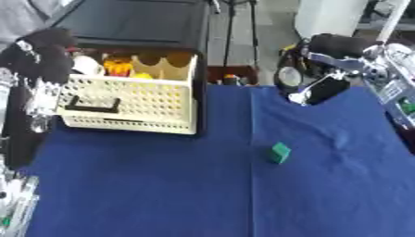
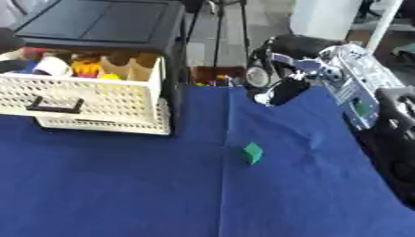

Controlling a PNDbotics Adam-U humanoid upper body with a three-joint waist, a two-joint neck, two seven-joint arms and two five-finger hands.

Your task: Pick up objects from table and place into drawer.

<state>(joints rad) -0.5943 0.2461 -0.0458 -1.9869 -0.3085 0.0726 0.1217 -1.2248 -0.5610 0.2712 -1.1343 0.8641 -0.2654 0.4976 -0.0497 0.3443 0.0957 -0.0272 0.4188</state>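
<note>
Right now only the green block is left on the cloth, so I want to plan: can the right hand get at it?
Probably yes. The green block lies alone on the blue cloth, and the right hand hangs at the far edge with bare cloth between them. Nothing blocks the way.

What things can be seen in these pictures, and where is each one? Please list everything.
green block: one, green, alone on the blue cloth, right of the middle.
drawers: two, cream with holes, the upper one with a black handle, pulled open at the left, holding several things, the lower one closed.
things in the upper drawer: several, orange, yellow and white; I cannot tell what they are.
cabinet: one, black, around and above the drawers.
blue cloth: one, blue, covering the table.
left hand: one, black, at the left edge beside the drawers; its fingers are not clear.
right hand: one, black and silver, at the far edge of the cloth, beyond the green block; fingers unclear.
</note>
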